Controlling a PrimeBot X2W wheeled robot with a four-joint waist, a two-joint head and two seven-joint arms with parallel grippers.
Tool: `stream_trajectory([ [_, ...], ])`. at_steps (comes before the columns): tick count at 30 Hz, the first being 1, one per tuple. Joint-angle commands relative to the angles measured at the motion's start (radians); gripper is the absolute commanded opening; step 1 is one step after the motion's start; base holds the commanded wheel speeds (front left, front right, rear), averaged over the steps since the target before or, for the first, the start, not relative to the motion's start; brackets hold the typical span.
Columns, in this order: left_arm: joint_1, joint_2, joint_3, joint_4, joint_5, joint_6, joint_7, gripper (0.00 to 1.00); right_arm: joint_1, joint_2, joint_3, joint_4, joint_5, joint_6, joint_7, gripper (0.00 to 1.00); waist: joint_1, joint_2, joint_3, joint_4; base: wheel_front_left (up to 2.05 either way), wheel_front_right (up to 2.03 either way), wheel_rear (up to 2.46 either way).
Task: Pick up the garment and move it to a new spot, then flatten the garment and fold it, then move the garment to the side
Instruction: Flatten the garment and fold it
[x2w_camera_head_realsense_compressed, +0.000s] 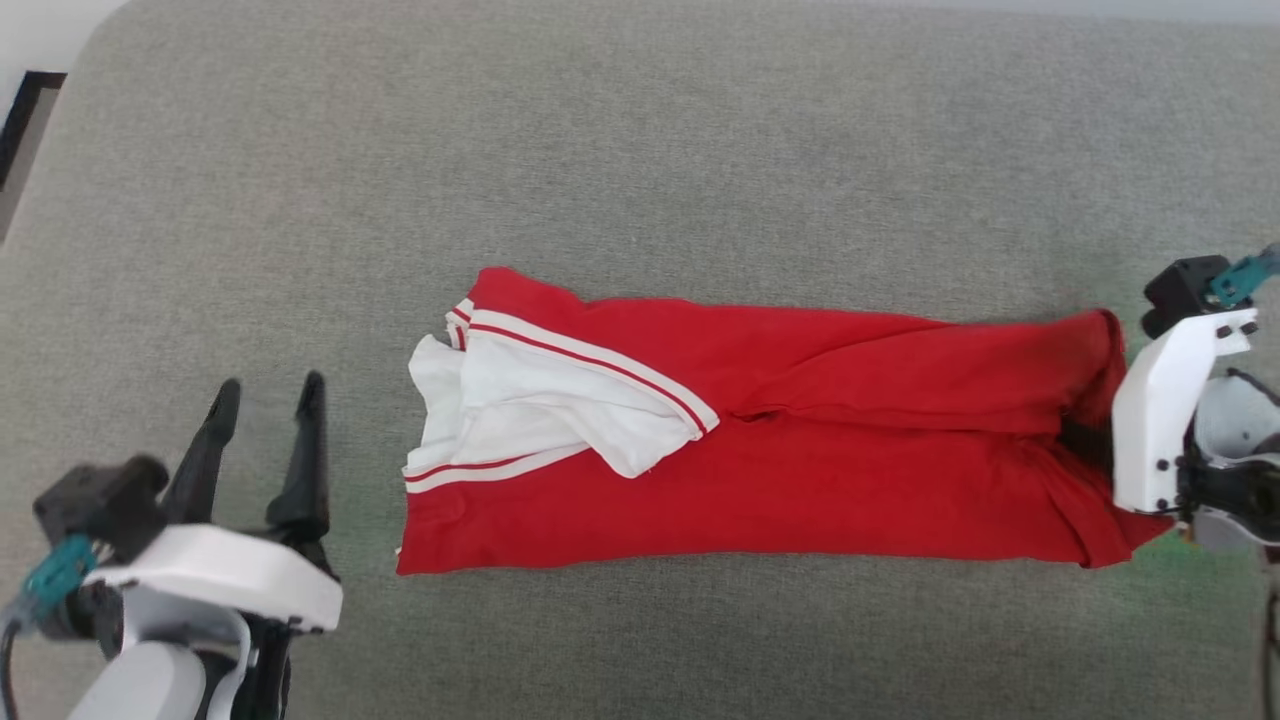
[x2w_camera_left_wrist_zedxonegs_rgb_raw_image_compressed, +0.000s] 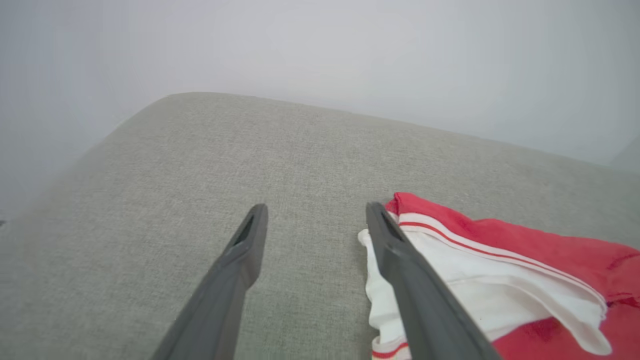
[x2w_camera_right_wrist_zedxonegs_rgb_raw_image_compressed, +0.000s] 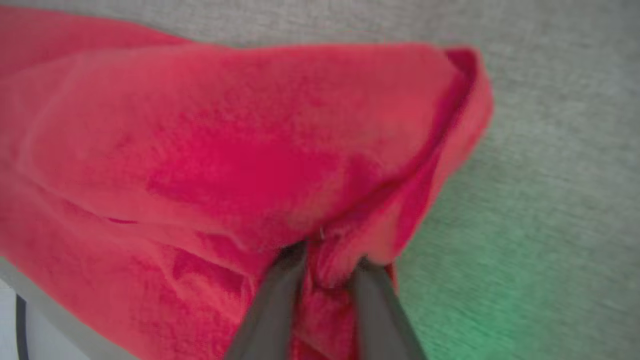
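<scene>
The garment (x2w_camera_head_realsense_compressed: 800, 450) lies across the middle of the head view as a long, narrow red band on the grey fabric-covered surface (x2w_camera_head_realsense_compressed: 640, 150), its long edges fairly straight. Its white panel (x2w_camera_head_realsense_compressed: 540, 400) with striped trim is turned over loosely at the band's left end. The narrow, layered shape suggests that repositioning, flattening and a first lengthwise fold are already done, though shallow creases run through the red cloth towards the right. At the right edge of the frame, the right claw (x2w_camera_right_wrist_zedxonegs_rgb_raw_image_compressed: 325, 255) meets the garment's end. In the right wrist view its two fingers (x2w_camera_right_wrist_zedxonegs_rgb_raw_image_compressed: 280, 305) stand close together with a ridge of red cloth pinched between them, so it is judged clamped on the garment. The left claw (x2w_camera_head_realsense_compressed: 272, 385) hangs at the lower left of the head view, fingers apart and holding nothing. In the left wrist view it sits just beside the white end without touching it. Probably left to do: a fold bringing one end over the other, some tidying of the white flap, and the move to the side.
</scene>
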Motion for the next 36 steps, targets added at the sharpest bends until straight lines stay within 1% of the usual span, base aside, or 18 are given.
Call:
stream_trajectory([
  [1,0.018,-0.01,0.009,0.008,-0.014,-0.006,-0.019,1.0,0.038,0.05,0.05,0.026,0.02,0.007,0.002,0.0,0.0,-0.0001,-0.004,0.002,0.0,0.0,0.0],
  [2,0.027,-0.015,0.02,0.012,-0.011,-0.005,-0.037,1.0,0.032,0.036,0.048,0.022,0.029,0.007,-0.006,0.0,0.0,-0.0001,-0.006,0.002,0.0,0.0,0.0],
  [4,0.051,-0.032,0.034,0.02,-0.018,-0.015,-0.058,1.0,0.021,0.026,0.025,0.008,0.064,0.007,-0.032,0.0,0.0,-0.0001,-0.01,0.002,0.0,0.0,0.0],
  [6,0.072,-0.044,0.051,0.031,-0.014,-0.022,-0.072,1.0,0.009,0.001,0.009,-0.008,0.087,0.006,-0.047,0.0,0.0,-0.0001,-0.014,-0.001,0.0,0.0,0.0],
  [11,0.104,-0.093,0.083,0.05,-0.009,-0.049,-0.084,1.0,0.011,-0.075,-0.039,-0.012,0.123,0.004,-0.061,0.0,0.0,-0.0001,-0.025,-0.012,0.0,0.0,0.0],
  [13,0.11,-0.102,0.086,0.051,-0.004,-0.056,-0.086,1.0,0.012,-0.087,-0.048,-0.009,0.128,0.004,-0.063,0.0,0.0,-0.0001,-0.027,-0.014,0.0,0.0,0.0],
  [20,0.116,-0.159,0.122,0.055,0.034,-0.084,-0.087,1.0,0.025,-0.177,-0.139,0.048,0.142,0.004,-0.088,0.0,0.0,-0.0001,-0.028,-0.027,0.0,0.0,0.0],
  [25,0.125,-0.185,0.153,0.057,0.067,-0.104,-0.087,1.0,0.013,-0.23,-0.189,0.109,0.113,0.004,-0.116,0.0,0.0,-0.0001,-0.022,-0.038,0.0,0.0,0.0],
  [28,0.129,-0.196,0.17,0.06,0.076,-0.113,-0.087,1.0,-0.002,-0.238,-0.208,0.15,0.105,0.004,-0.133,0.0,0.0,-0.0001,-0.021,-0.046,0.0,0.0,0.0],
  [31,0.134,-0.207,0.18,0.065,0.09,-0.123,-0.087,1.0,-0.012,-0.241,-0.21,0.163,0.095,0.004,-0.138,0.0,0.0,-0.0001,-0.021,-0.056,0.0,0.0,0.0],
  [34,0.133,-0.216,0.19,0.067,0.102,-0.13,-0.087,1.0,-0.009,-0.224,-0.208,0.133,0.124,0.004,-0.133,0.0,0.0,-0.0001,-0.024,-0.064,0.0,0.0,0.0],
  [36,0.136,-0.219,0.197,0.066,0.107,-0.134,-0.087,1.0,0.002,-0.218,-0.206,0.088,0.146,0.004,-0.131,0.0,0.0,-0.0001,-0.028,-0.071,0.0,0.0,0.0],
])
